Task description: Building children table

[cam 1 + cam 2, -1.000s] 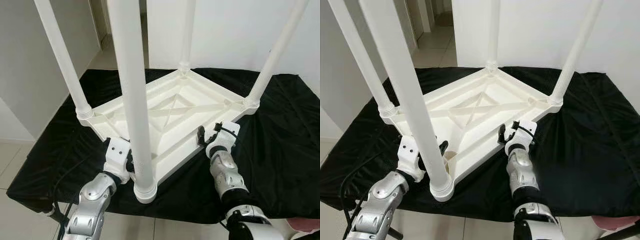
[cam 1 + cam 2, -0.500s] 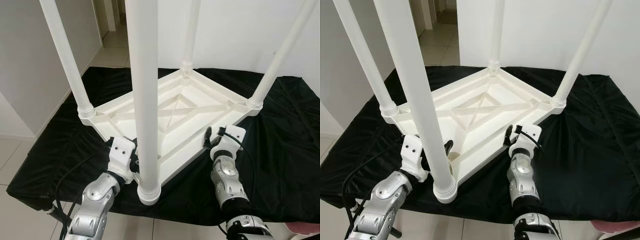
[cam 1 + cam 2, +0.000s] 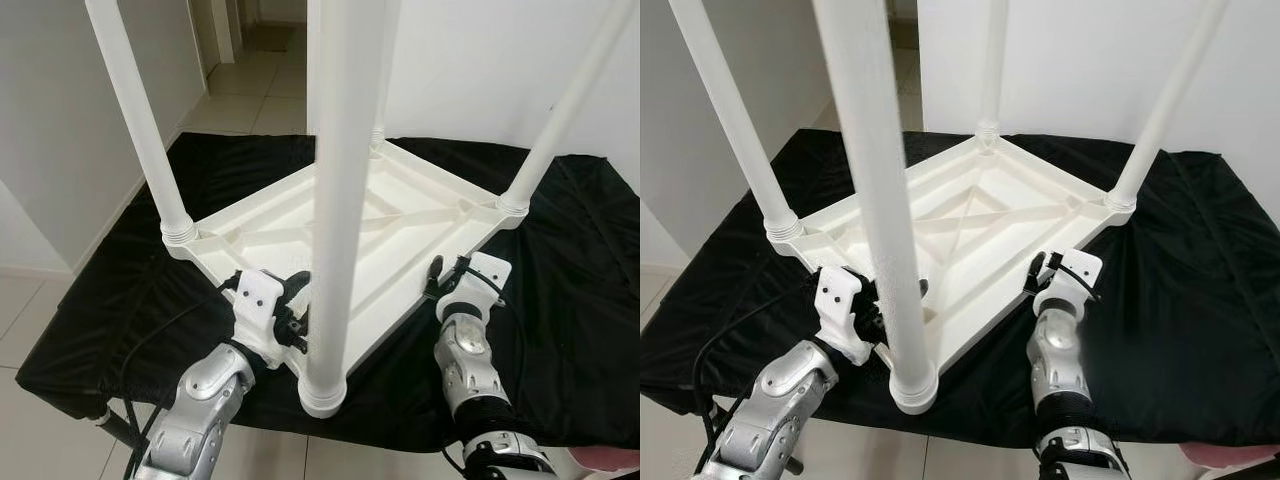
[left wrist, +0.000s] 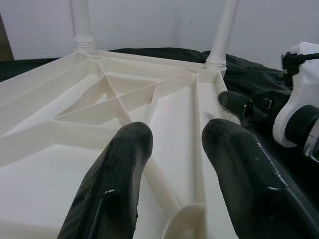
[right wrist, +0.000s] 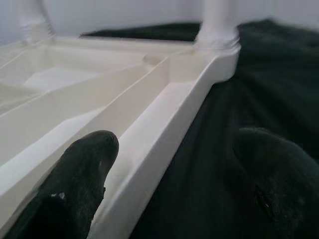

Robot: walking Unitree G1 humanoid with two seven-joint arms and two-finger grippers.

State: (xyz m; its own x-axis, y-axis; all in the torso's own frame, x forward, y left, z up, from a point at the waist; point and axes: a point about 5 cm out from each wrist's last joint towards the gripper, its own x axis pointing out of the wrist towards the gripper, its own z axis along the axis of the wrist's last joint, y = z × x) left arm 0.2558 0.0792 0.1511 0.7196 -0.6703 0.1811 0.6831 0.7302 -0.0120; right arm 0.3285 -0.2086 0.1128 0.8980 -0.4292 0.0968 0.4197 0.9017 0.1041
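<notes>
The white plastic children's table (image 3: 405,205) lies upside down on a black cloth (image 3: 575,270), its legs pointing up. The nearest leg (image 3: 335,200) rises right in front of me and hides part of the frame. My left gripper (image 3: 296,306) is at the near corner just left of that leg, open, its fingers (image 4: 127,149) hovering over an inner rib of the underside. At the table's near right side my right gripper (image 3: 437,278) is open and straddles the rim (image 5: 164,124), one finger inside the frame and one over the cloth.
The cloth-covered platform ends close in front of me (image 3: 70,375), with tiled floor below. A white wall (image 3: 60,120) stands on the left and another behind. A doorway with tiled floor (image 3: 245,95) opens at the back left. A cable (image 3: 150,340) trails from my left arm.
The view has shifted, so the near leg now stands further right in the picture. My left gripper has reached further in over the near corner. The right gripper stays at the rim.
</notes>
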